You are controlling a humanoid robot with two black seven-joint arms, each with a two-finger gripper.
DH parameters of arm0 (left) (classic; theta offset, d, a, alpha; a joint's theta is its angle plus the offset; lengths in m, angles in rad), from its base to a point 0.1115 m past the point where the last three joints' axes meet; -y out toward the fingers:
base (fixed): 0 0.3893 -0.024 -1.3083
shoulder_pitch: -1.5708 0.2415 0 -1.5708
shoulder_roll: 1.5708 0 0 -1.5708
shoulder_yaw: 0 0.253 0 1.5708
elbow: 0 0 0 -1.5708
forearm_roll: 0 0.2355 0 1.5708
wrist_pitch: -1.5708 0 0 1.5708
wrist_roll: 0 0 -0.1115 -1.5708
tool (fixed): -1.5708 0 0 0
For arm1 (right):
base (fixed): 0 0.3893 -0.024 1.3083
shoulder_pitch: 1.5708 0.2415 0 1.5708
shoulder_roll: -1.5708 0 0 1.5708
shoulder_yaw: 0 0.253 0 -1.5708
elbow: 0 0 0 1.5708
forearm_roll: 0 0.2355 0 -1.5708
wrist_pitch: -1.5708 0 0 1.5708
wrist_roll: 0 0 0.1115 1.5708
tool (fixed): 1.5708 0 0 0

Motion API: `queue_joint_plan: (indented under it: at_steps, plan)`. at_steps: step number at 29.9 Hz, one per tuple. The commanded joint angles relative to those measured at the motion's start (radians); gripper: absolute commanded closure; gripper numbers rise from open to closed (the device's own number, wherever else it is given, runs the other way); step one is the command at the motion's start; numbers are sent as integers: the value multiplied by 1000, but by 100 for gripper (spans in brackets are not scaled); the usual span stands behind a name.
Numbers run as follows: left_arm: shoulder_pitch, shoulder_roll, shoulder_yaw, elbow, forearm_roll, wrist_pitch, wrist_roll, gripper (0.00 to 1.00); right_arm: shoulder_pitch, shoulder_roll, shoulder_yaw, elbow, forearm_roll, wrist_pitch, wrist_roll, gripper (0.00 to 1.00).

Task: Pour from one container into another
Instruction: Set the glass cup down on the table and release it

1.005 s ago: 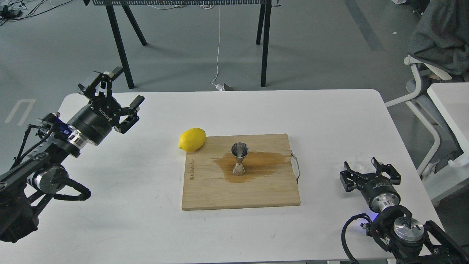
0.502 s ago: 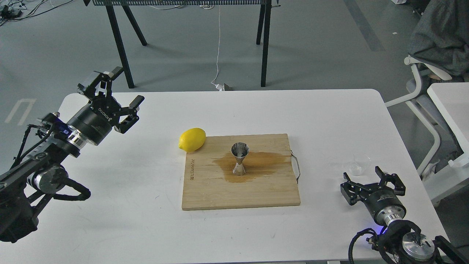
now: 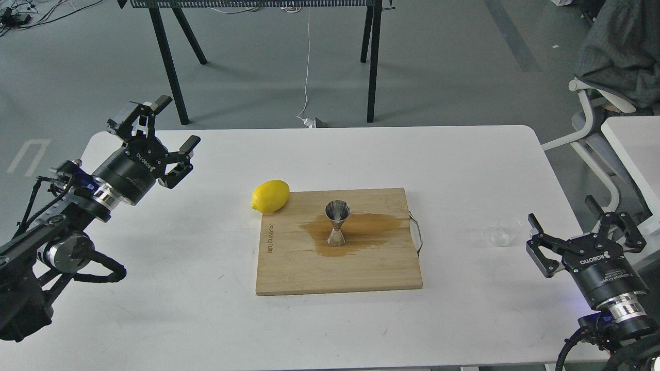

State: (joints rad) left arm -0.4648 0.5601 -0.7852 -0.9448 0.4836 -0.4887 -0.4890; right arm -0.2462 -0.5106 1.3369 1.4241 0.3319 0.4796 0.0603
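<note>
Two grippers hang empty with fingers spread: the left gripper (image 3: pixel 165 125) far off over the counter's (image 3: pixel 206 288) left edge, the right gripper (image 3: pixel 588 229) just beside the glass cup (image 3: pixel 504 231). The cup stands upright on the counter, right of the cutting board (image 3: pixel 337 268), where the jigger (image 3: pixel 337 223) sits in a brown puddle. The cup looks empty, so the pour seems done; a clean retreat should avoid nudging it.

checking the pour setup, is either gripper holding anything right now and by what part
Nothing is held. The left gripper and the right gripper are both open and empty; the glass cup stands on the table, apart from the right gripper.
</note>
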Motion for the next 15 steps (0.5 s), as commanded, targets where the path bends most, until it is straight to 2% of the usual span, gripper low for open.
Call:
queue_joint_plan:
  at_steps: [1,5,9,15]
  plan:
    - [2,0,0,43,-2,0,0,2,88,-58,-1,-14,-16,9,-5,1]
    - [2,-6,1,115,-36,0,0,1,238,-65,-14,-94,-43,9,-23,1]
    - [-1,-14,0,219,-71,0,0,1,402,-66,-88,-209,-45,9,-22,1]
    - [-14,-11,-2,239,-108,0,0,1,501,-39,-137,-309,-45,9,-13,1]
